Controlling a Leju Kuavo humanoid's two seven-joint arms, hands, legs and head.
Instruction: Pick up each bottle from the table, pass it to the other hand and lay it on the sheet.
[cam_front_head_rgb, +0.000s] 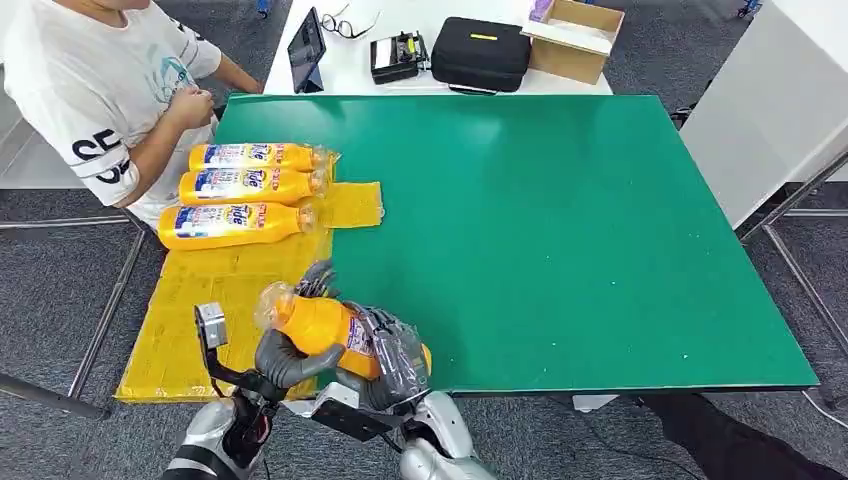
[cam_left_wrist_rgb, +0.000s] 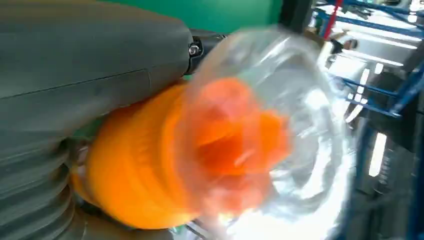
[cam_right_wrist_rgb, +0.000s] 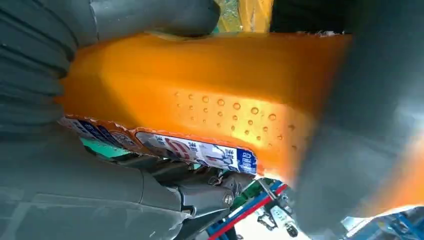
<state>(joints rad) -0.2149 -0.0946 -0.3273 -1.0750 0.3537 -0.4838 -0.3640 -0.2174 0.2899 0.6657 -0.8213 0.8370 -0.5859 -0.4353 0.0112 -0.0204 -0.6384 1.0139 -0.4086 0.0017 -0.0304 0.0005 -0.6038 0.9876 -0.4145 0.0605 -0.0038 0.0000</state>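
- Yellow sheet (cam_front_head_rgb: 225, 300) lay over the left part of the green tabletop (cam_front_head_rgb: 560, 230); three orange bottles (cam_front_head_rgb: 240, 185) lay side by side at its far end, caps toward the green, all capped, contents not visible through the opaque walls
- Left hand (cam_front_head_rgb: 285, 355) gripped the fourth bottle (cam_front_head_rgb: 330, 325) near its plastic-wrapped neck, thumb curled under
- Right hand (cam_front_head_rgb: 395, 355) held the same bottle at its base end, fingers wrapped over
- Judged mid-handover: left grip should be firm before the right lets go, bottle kept level, then laid parallel beside the third
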